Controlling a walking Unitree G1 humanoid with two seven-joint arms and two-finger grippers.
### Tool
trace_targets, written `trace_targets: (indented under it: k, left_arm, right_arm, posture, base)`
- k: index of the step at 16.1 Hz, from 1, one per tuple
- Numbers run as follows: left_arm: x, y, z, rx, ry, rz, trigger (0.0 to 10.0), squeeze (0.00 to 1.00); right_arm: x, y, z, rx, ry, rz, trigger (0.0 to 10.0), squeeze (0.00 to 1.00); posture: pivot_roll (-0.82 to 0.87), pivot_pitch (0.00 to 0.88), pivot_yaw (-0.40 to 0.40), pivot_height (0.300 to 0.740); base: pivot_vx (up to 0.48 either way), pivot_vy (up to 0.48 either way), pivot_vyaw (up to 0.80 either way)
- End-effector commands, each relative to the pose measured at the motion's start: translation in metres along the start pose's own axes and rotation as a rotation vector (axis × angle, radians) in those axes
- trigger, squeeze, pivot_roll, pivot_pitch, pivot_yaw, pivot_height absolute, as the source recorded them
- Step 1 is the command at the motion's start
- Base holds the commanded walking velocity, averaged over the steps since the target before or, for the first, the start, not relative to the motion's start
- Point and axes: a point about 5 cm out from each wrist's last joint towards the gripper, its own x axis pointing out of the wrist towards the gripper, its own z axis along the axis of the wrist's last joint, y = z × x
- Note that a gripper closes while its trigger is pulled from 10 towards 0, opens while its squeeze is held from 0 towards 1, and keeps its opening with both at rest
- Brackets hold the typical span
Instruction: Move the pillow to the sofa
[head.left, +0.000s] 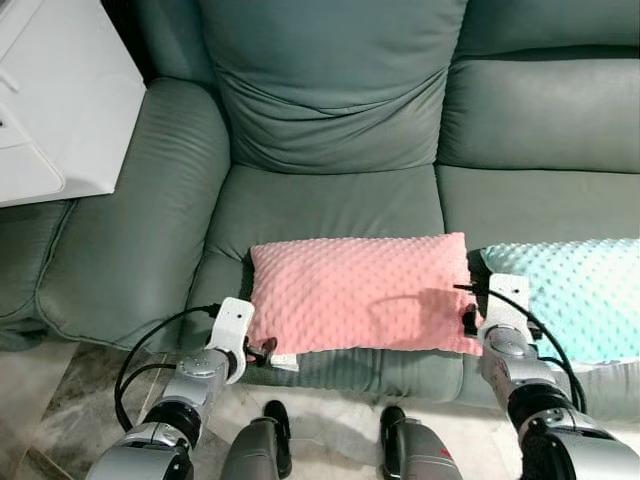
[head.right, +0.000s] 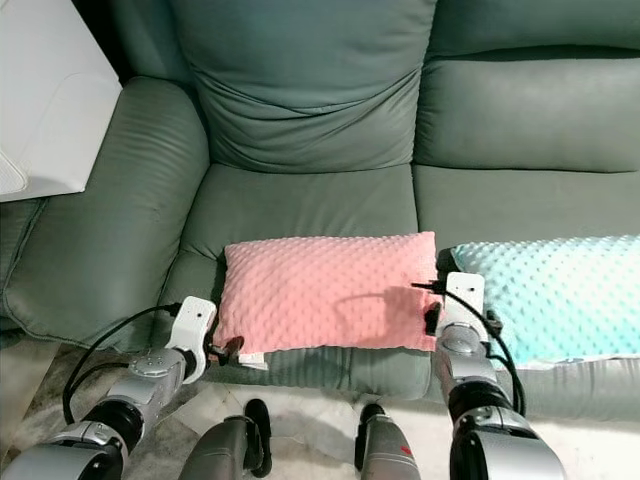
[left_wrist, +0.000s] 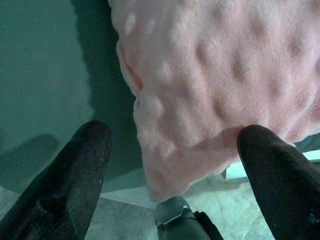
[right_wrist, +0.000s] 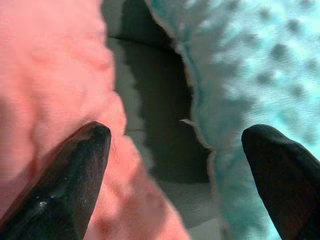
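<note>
A pink dotted pillow (head.left: 360, 293) lies flat on the front of the green sofa's seat (head.left: 330, 205). My left gripper (left_wrist: 172, 165) is open at the pillow's near left corner, one finger (left_wrist: 80, 170) beside the pillow and the other finger (left_wrist: 280, 175) over its edge. My right gripper (right_wrist: 175, 165) is open at the pillow's near right corner, over the gap between the pink pillow (right_wrist: 55, 75) and a teal pillow (right_wrist: 250, 75). Nothing is gripped.
A teal dotted pillow (head.left: 580, 295) lies on the right seat cushion, close to the pink one. A large green back cushion (head.left: 330, 80) leans behind. A white cabinet (head.left: 55, 95) stands left of the sofa arm (head.left: 140, 220). My legs (head.left: 330, 445) stand on the marble floor.
</note>
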Motion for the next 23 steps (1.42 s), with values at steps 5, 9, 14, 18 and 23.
trace_targets:
  k: [5,9,14,18,23]
  left_arm:
    - [-0.003,0.002,-0.015,-0.001,0.053,0.013,10.0,0.0]
    - [-0.003,0.004,-0.015,0.004,0.053,0.025,10.0,0.0]
    - [-0.003,0.006,-0.015,0.007,0.055,0.038,10.0,0.0]
    - [-0.003,0.005,-0.014,0.011,0.05,0.044,10.0,0.0]
    - [-0.008,0.014,-0.024,0.029,0.065,0.086,10.0,0.0]
  right_arm:
    - [-0.006,0.026,-0.014,0.134,0.099,0.132,10.0,0.0]
    - [-0.009,0.04,-0.013,0.188,0.107,0.209,10.0,0.0]
    - [-0.011,0.041,-0.019,0.175,0.115,0.23,10.0,0.0]
    - [-0.014,0.045,-0.026,0.193,0.116,0.266,10.0,0.0]
    - [-0.016,0.03,-0.054,-0.099,0.121,0.235,10.0,0.0]
  posture:
    - [0.06,0.359,0.122,0.74]
    - [0.06,0.36,0.121,0.74]
    - [0.05,0.36,0.117,0.74]
    - [0.05,0.358,0.118,0.74]
    - [0.04,0.319,0.107,0.74]
  base:
    - [0.0,0.0,0.0]
    - [0.0,0.0,0.0]
    - [0.0,0.0,0.0]
    - [0.0,0.0,0.0]
    - [0.0,0.0,0.0]
